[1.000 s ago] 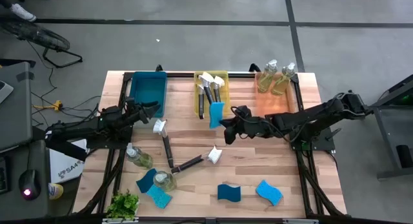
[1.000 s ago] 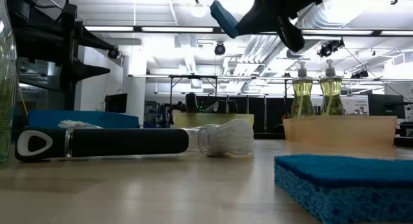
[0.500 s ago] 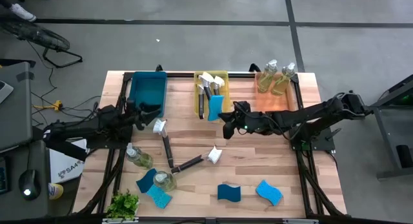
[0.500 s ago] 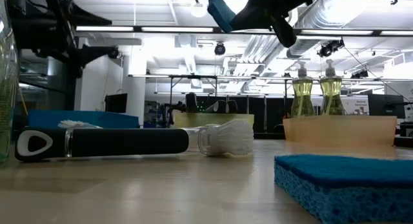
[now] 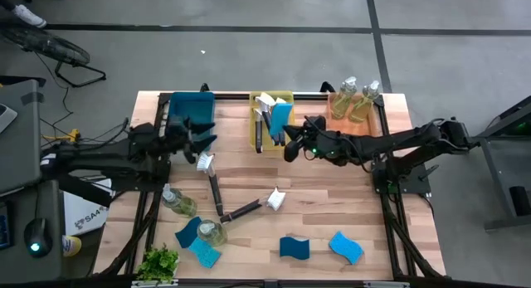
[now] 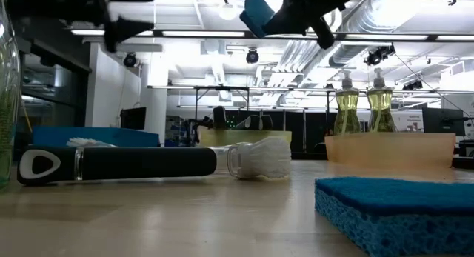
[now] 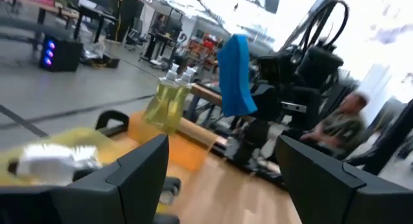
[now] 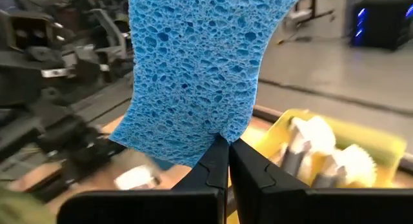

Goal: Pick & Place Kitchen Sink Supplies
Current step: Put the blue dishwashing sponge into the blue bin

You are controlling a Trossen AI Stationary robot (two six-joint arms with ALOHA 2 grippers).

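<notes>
We see the right pincer (image 5: 289, 144) closed on the lower edge of a blue wavy-edged porous sponge (image 8: 200, 69), holding it upright in the air above the yellow plastic bin (image 5: 285, 97), which already holds white-headed dish brushes with black handles (image 5: 264, 114). In the low view the same sponge (image 6: 257, 11) hangs high over the counter (image 5: 315, 205).

The left pincer (image 5: 199, 137) is raised beside the teal rectangular bin (image 5: 189, 118) with its fingers (image 7: 139, 175) spread apart and empty.

Just right of the yellow bin stands an orange translucent bin (image 5: 353, 126) with two small clear bottles of yellow-green liquid with pale pump tops (image 5: 355, 99).

On the wooden counter lie two more black-handled, white-headed brushes (image 5: 217, 192), forming a V; two further pump bottles (image 5: 178, 202) rest left of them, one touching a pair of blue sponges (image 5: 197, 243). Two other blue sponges (image 5: 319, 246) lie near the front edge, apart from each other. A small green leafy plant (image 5: 158, 263) sits at the front left corner.

We can read no writing or brand on any item.
</notes>
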